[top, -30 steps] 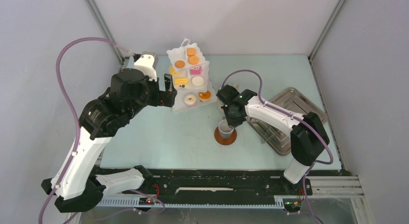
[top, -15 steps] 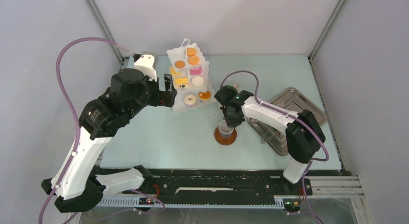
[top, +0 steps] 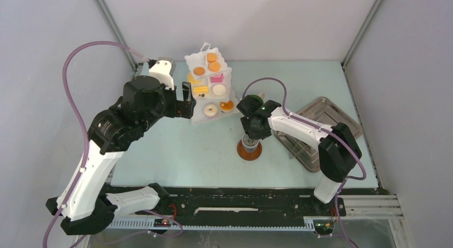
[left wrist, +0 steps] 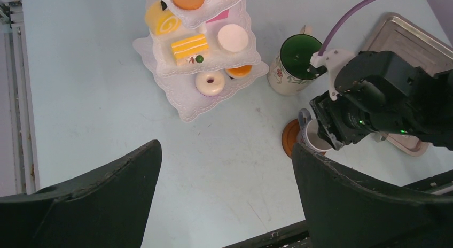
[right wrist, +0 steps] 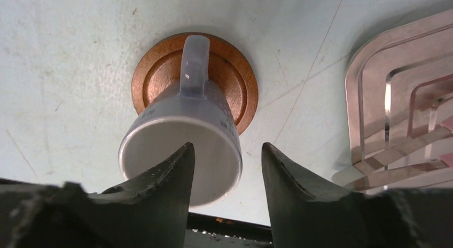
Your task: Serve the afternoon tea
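Observation:
A white cup [right wrist: 181, 136] stands upright on the brown saucer [right wrist: 235, 82], its handle pointing away from the wrist camera. My right gripper [right wrist: 227, 146] hangs open just above it, the jaws straddling the cup's rim without gripping it. From above, cup [top: 249, 142] and saucer [top: 249, 153] lie under the right gripper [top: 251, 133]. The white three-tier stand [top: 198, 117] holds orange rounds [top: 212, 57], a pink cake [top: 216, 78] and a white doughnut [top: 211, 110]. My left gripper [left wrist: 225, 146] is open and empty, held high beside the stand [left wrist: 187, 111]. A green-lined mug [left wrist: 295, 58] stands right of the stand.
A grey metal tray [top: 328, 111] lies at the right, close to the saucer, with thin pinkish tongs [right wrist: 406, 152] in it. The black frame rail [top: 224, 197] runs along the table's near edge.
My right gripper has opened and let go of the cup, which now stands on the saucer. The right wrist has shifted slightly left. The left arm has not moved.

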You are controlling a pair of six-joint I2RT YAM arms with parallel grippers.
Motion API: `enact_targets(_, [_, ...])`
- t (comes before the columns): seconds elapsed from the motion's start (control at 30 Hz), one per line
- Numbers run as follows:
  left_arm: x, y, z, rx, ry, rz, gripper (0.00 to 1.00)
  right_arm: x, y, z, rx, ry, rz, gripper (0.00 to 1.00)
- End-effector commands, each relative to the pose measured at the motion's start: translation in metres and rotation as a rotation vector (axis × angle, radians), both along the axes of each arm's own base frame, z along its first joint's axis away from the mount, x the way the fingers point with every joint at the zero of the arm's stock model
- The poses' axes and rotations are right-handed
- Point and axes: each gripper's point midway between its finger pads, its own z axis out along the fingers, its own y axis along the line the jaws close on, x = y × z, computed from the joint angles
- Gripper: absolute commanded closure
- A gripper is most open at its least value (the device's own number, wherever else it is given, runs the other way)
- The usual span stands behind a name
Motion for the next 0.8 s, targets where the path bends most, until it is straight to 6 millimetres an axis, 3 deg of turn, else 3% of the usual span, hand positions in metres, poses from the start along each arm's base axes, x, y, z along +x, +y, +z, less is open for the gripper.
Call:
enact_targets(0.0, [0.004, 0.001, 0.009, -0.005, -0.024, 0.008, 0.02, 0.005, 0.004, 0.062, 0.093, -0.115, -0.013, 0.45])
enact_targets(0.17, [0.007, 0.005, 0.014, -0.01, -0.031, 0.048, 0.02, -0.005, -0.02, 0.121, 0.157, -0.229, -0.018, 0.34])
enact_targets(0.3, [0.011, 0.012, 0.031, -0.045, -0.081, 0.097, 0.02, -0.012, -0.056, 0.193, 0.283, -0.409, -0.051, 0.23])
enact_targets(0.4, [0.012, 0.023, 0.05, -0.077, -0.147, 0.152, 0.02, -0.02, -0.091, 0.241, 0.331, -0.562, -0.108, 0.15])
enact_targets(0.53, [0.006, 0.039, 0.084, -0.148, -0.256, 0.209, 0.02, -0.037, -0.138, 0.289, 0.318, -0.71, -0.201, 0.11])
enact_targets(0.77, [-0.026, 0.082, 0.143, -0.382, -0.457, 0.318, 0.02, -0.085, -0.206, 0.371, 0.351, -0.958, -0.305, 0.05])
